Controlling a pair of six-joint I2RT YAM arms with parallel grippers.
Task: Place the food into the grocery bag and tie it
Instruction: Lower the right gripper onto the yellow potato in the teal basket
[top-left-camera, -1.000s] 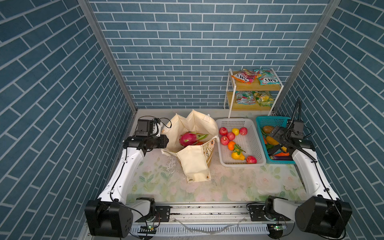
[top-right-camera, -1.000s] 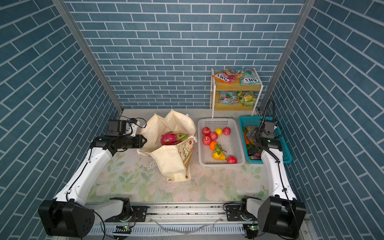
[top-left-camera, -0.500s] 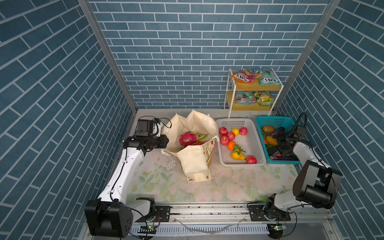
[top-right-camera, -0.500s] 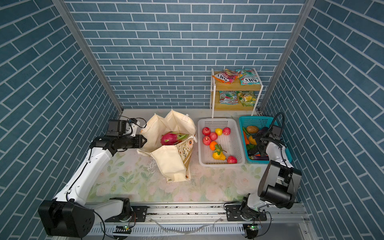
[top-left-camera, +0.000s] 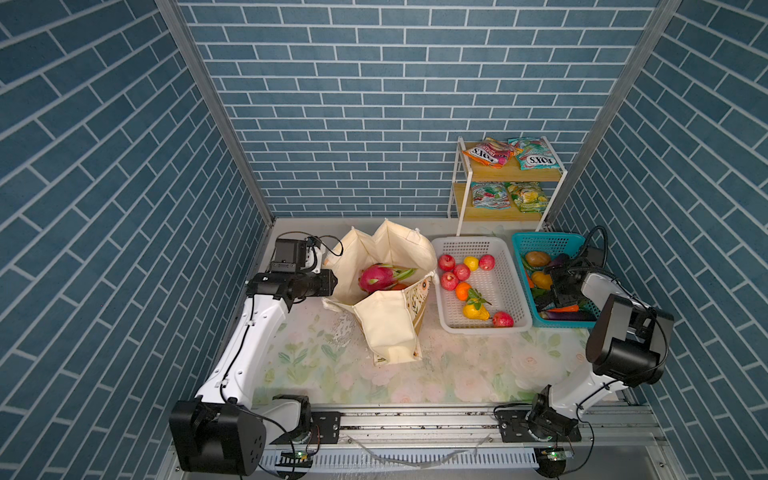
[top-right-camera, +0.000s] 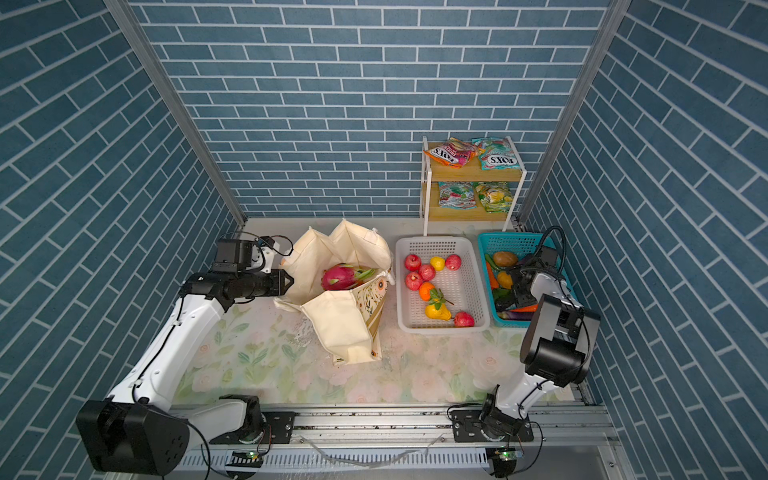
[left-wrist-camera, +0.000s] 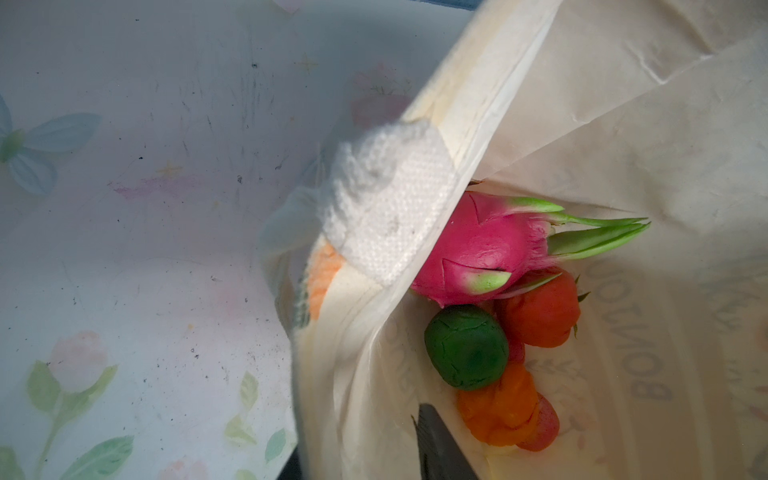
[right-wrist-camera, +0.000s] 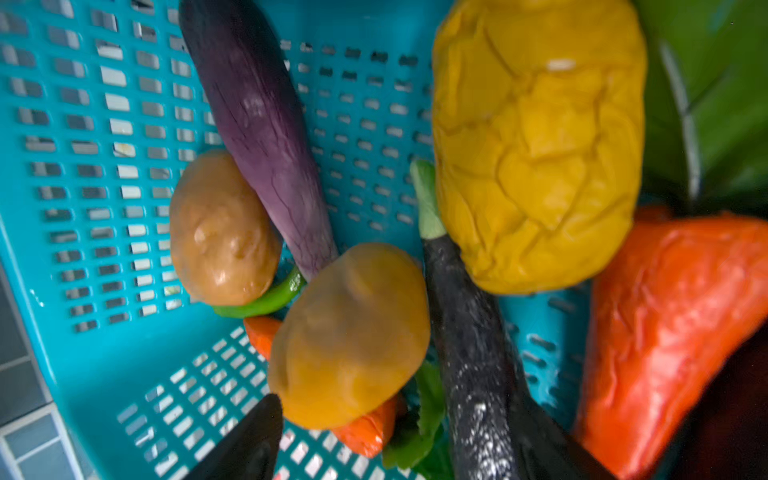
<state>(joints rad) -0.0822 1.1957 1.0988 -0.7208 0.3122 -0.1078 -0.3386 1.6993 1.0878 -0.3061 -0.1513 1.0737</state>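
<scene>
Left arm is lying level mid-left, left gripper (top-left-camera: 331, 282) pinching grocery bag (top-left-camera: 386, 328) rim, outer finger hidden by cloth. Right arm is hanging elbow-up, right gripper (top-left-camera: 555, 293) hovering spread over blurry potato (right-wrist-camera: 349, 336) in teal basket (top-left-camera: 540, 240).

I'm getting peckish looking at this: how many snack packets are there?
4. On the rack: red packet and teal packet on top, two more packets below. Others may hide in the bag.

The left arm (top-left-camera: 249, 349) and right arm (top-left-camera: 598, 286) are showing white shells between black joint housings (top-left-camera: 216, 436); black cables (top-left-camera: 597, 227) are looping over boxy black wrist cameras (top-left-camera: 289, 251).
</scene>
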